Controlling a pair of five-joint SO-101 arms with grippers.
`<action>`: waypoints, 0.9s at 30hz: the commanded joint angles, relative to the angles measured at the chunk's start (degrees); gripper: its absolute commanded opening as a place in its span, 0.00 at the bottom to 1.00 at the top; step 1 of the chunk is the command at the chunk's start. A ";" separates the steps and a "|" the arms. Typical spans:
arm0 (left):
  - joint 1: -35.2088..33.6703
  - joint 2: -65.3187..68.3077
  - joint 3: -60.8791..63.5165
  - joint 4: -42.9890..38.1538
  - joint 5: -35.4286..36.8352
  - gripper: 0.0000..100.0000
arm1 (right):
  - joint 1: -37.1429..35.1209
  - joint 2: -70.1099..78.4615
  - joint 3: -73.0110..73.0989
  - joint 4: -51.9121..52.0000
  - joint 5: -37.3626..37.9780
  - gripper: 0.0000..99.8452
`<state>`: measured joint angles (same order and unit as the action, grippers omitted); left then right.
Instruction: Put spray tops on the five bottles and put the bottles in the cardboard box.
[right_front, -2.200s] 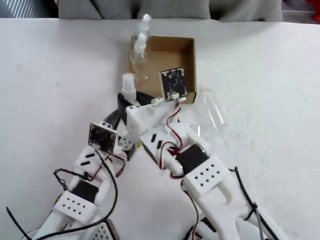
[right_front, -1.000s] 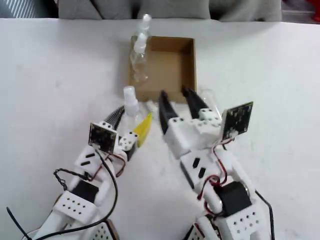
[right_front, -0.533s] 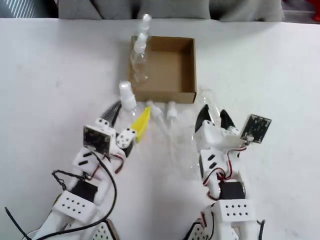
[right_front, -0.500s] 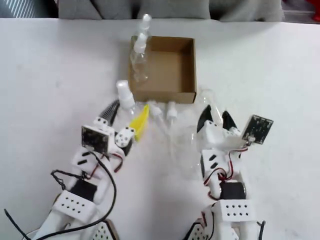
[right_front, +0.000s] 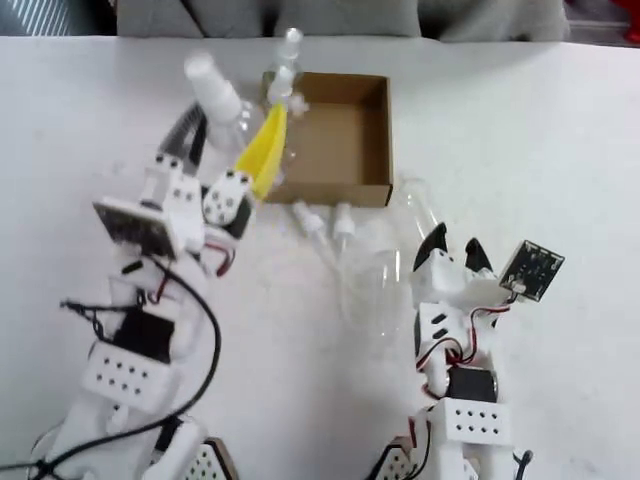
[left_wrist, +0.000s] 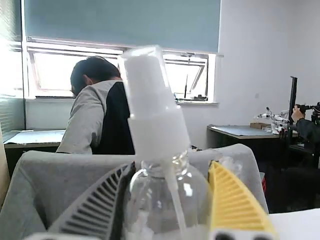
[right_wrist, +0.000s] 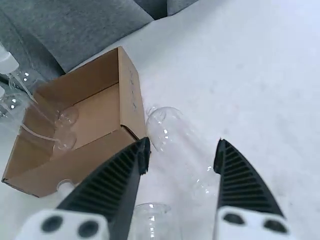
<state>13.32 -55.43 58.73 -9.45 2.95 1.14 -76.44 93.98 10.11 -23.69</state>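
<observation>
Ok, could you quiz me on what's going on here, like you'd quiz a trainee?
1. True or false: the left hand is shut on a bottle that has a spray top on it.
2. The right hand is: A) open, B) shut on a bottle, C) holding a cup.
3. How many loose spray tops lie on the table just in front of the box?
Key: 1 true; 2 A; 3 two.

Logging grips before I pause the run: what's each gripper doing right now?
Left gripper: shut on a spray-topped bottle.
Right gripper: open, holding nothing.
</observation>
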 joint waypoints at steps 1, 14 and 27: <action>-0.75 11.91 -14.86 0.26 -0.26 0.06 | 0.75 -0.84 -0.62 -1.19 -0.26 0.19; -0.57 40.04 -16.53 -23.91 0.09 0.06 | 0.57 -0.84 -0.62 -1.27 -0.26 0.19; -0.75 56.66 -11.60 -43.34 -0.26 0.06 | 0.57 -0.84 -0.53 -1.27 -0.26 0.19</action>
<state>13.14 -0.84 47.82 -47.43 2.95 1.41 -76.44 93.98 10.11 -23.69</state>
